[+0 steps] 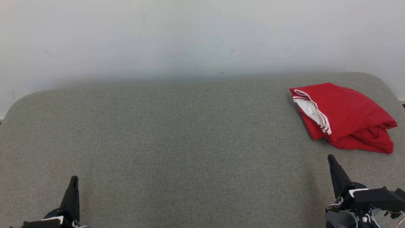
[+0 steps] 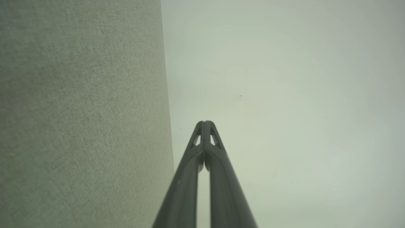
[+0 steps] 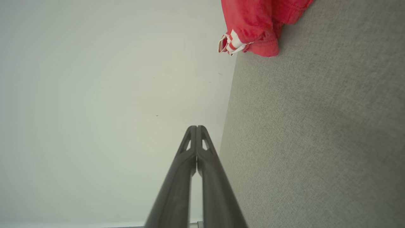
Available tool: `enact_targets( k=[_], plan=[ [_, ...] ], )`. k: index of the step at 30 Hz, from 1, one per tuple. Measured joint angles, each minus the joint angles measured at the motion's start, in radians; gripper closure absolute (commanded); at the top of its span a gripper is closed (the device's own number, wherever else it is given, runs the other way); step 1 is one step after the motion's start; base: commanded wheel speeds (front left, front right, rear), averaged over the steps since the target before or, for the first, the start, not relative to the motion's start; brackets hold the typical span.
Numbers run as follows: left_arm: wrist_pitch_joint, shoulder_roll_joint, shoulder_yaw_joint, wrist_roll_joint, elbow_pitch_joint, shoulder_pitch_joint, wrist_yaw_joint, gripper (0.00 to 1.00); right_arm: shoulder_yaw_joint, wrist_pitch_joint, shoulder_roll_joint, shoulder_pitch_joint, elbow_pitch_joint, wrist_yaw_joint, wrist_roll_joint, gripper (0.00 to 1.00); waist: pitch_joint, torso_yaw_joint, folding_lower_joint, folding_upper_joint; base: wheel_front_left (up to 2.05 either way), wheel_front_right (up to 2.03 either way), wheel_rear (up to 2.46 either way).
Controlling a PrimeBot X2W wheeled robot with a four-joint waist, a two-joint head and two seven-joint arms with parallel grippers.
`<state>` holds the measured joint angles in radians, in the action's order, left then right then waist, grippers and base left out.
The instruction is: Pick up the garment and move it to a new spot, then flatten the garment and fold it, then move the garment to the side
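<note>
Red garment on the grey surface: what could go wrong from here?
The garment lies near the rounded right corner of the surface; a nudge might slide it off. Its fold looks loose, lower layers bulging out, so it may open. The shut right hand is nearest and could snag it.

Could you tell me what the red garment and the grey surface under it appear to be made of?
Red garment: probably a soft knit jersey, matte; it lies in limp, rounded folds with white striped trim. Grey surface: seemingly woven upholstery cloth, matte, with a fine flecked weave visible up close.
</note>
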<state>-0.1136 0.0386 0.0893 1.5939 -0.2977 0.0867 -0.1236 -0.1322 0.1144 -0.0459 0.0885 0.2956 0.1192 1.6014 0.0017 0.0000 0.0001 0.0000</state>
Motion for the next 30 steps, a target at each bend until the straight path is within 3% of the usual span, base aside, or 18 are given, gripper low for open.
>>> enact_targets(
  k=[30],
  plan=[
    [0.0, 0.0, 0.0, 0.0, 0.0, 0.0, 0.0, 1.0, 0.0, 0.0, 0.0, 0.0, 0.0, 0.001, 0.0, 1.0, 0.0, 0.0, 0.0, 0.0, 0.0, 0.0, 0.0]
  ],
)
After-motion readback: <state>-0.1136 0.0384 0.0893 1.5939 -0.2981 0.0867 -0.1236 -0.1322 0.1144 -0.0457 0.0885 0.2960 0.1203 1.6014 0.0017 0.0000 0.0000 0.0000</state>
